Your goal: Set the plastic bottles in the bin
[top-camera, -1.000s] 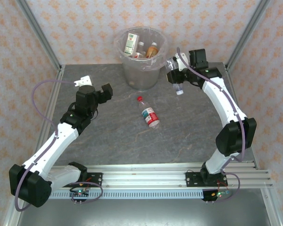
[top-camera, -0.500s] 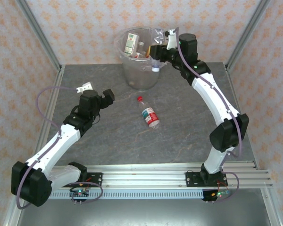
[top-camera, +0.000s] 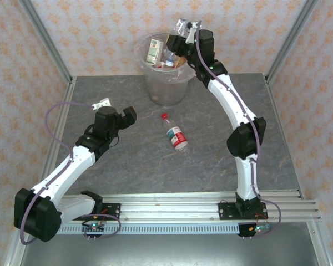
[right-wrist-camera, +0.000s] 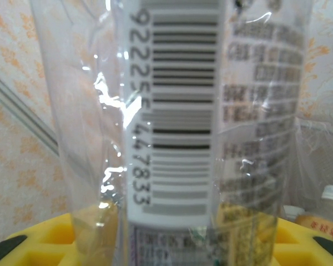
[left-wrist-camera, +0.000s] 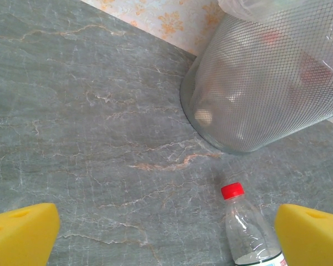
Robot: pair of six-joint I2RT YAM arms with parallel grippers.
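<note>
The left tool (top-camera: 124, 115), jaws wide and empty, hangs left of centre, facing the one red-capped bottle (top-camera: 176, 136) lying on the surface (top-camera: 222, 149) mid-frame. Beyond, at top centre, the right tool (top-camera: 177, 44) has swung from beside the bin (top-camera: 165, 91) to above its mouth, clamped on a clear labelled bottle (right-wrist-camera: 172, 127). It looks ready to drop it among those already inside.
</note>
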